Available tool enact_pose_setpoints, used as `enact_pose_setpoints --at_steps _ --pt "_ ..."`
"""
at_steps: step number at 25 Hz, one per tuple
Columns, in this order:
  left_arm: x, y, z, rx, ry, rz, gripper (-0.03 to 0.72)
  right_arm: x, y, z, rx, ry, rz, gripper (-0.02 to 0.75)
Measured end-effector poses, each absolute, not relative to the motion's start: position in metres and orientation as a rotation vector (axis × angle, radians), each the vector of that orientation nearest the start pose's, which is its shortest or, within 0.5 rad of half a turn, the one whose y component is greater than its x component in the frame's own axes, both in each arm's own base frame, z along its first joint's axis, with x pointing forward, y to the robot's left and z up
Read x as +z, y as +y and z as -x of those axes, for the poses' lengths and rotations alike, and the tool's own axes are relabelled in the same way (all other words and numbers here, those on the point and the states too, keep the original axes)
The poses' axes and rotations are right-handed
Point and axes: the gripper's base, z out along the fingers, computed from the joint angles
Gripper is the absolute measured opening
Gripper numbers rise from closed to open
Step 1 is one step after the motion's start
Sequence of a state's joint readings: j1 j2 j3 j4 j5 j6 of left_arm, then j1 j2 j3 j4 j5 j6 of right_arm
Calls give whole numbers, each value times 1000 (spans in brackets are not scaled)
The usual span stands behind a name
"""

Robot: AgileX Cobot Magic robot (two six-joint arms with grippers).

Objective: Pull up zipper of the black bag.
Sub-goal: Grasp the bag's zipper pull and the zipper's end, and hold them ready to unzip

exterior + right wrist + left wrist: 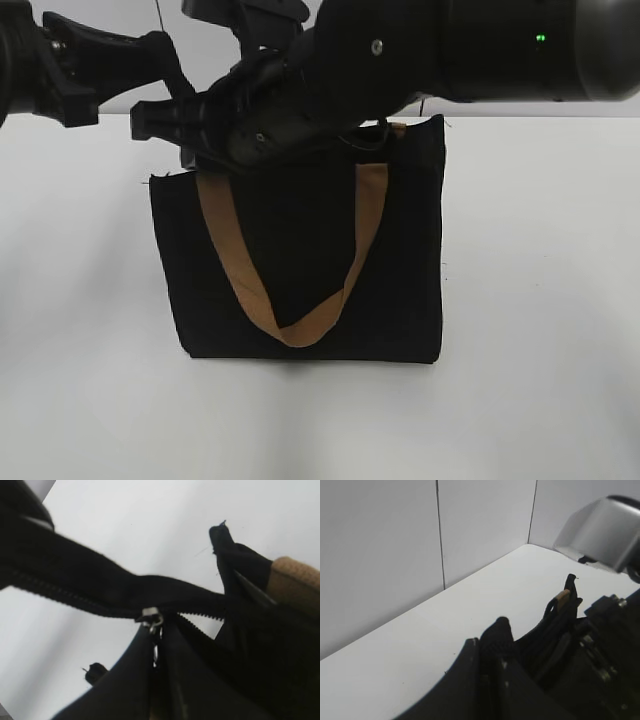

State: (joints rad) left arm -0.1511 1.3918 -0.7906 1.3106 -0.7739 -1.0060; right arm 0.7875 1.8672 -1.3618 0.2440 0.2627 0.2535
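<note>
The black bag [400, 250] stands upright on the white table, with a tan strap [235, 270] hanging in a V down its front. My left gripper [185, 140] is above the bag's top left corner, shut on the black fabric edge [492, 640]. My right gripper [255, 135] is on the top edge just right of it. In the right wrist view its jaws [156, 652] are shut on the zipper's silver pull tab, just below the slider [151, 615]. The zipper is closed left of the slider, and open teeth [200, 616] show to its right.
White table [540, 300] lies all round the bag, with a grey panelled wall [395, 555] behind. The right arm's thick black body [480, 45] hangs over the bag's top, and its silver part [602, 532] shows in the left wrist view. The strap end [295, 580] lies near the zipper's open end.
</note>
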Motion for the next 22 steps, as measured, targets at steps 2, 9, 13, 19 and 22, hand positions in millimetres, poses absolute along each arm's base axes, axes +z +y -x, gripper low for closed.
enact_pose_setpoints --at_steps 2,9,13,19,22 --pt "286 -103 -269 -637 1618 -817 21 243 308 -298 733 2320 387 1" --pt "285 -103 -270 -628 1624 -817 21 244 306 -296 717 2338 415 -6" --pt "282 -100 -272 -582 1654 -817 21 257 300 -288 698 2351 477 -6" --pt "272 -95 -273 -521 1778 -814 21 276 290 -274 674 2393 562 -9" --pt "266 -94 -271 -521 1860 -827 21 282 286 -269 661 2395 609 -9"
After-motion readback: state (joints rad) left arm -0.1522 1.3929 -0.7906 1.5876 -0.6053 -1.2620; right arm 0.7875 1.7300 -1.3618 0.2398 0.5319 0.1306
